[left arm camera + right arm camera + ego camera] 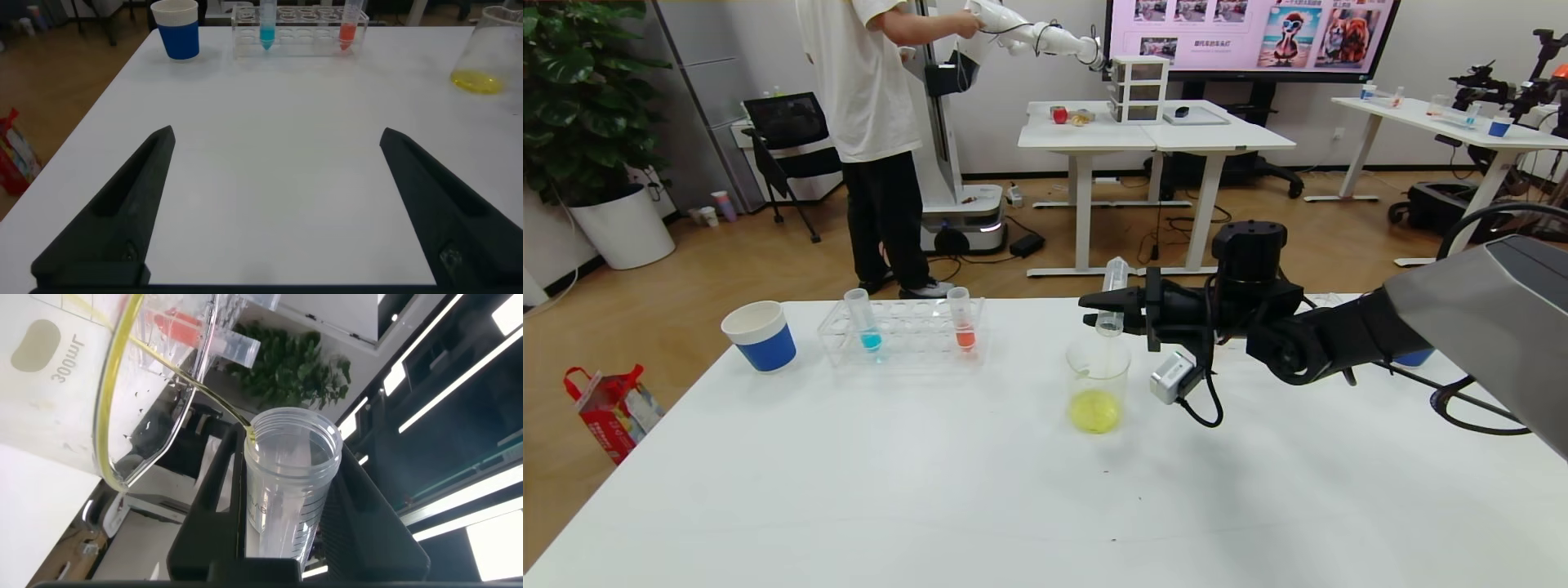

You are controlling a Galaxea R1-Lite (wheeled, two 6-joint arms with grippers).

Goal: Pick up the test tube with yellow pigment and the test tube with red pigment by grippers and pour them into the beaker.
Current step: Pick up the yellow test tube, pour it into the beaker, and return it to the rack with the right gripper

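Note:
My right gripper (1107,309) is shut on the test tube with yellow pigment (1114,290), which is turned mouth down just over the beaker (1098,384). In the right wrist view the test tube (290,482) looks nearly empty, and a thin yellow thread runs from its rim to the beaker's lip (114,392). Yellow liquid lies in the beaker's bottom. The test tube with red pigment (962,320) stands upright in the clear rack (903,339). My left gripper (278,135) hangs open over bare table, out of the head view, with nothing between its fingers.
A tube with blue liquid (864,320) stands at the rack's left end. To the rack's left stands a blue-and-white paper cup (760,336), and another cup (1413,357) peeks out behind my right arm. A person and other tables are far behind.

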